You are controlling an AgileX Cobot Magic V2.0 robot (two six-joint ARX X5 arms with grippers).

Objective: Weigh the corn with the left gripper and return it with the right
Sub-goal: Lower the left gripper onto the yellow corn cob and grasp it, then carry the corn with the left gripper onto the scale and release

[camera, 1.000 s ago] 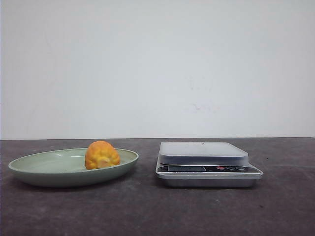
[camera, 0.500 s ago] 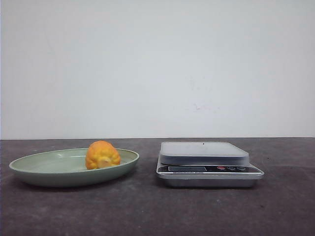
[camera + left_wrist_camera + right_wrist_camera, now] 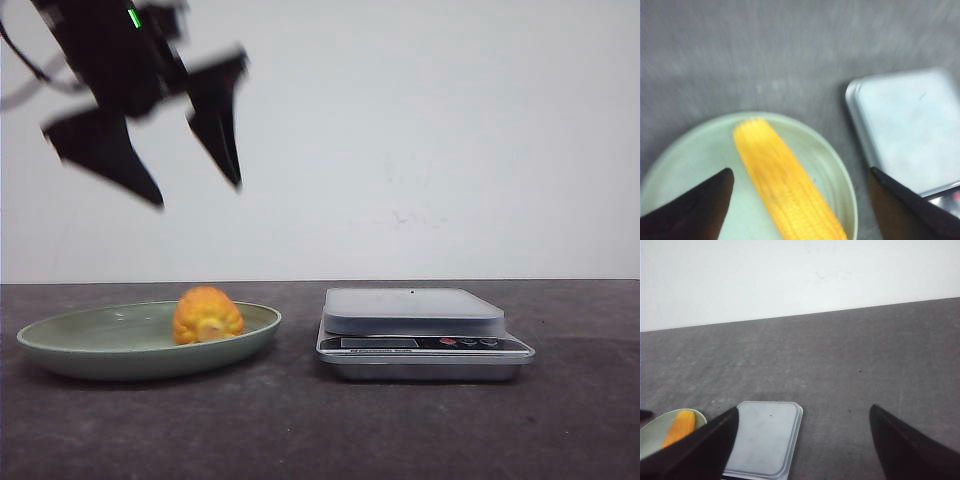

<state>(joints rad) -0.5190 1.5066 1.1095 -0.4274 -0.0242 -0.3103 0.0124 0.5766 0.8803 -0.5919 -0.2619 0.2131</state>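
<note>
The corn is a yellow-orange cob lying in a pale green plate on the left of the table, its paler end toward the front camera. A silver scale stands to the plate's right with nothing on its platform. My left gripper hangs open and empty high above the plate. In the left wrist view the corn lies lengthwise between the two spread fingers, well below them. My right gripper is open and empty, high up to the right of the scale.
The table is dark grey with a white wall behind it. The scale's display and buttons face the front. In the right wrist view the plate and corn show beside the scale.
My left gripper has come into the front view at the upper left, open, above the plate. Corn, plate and scale have not moved.
</note>
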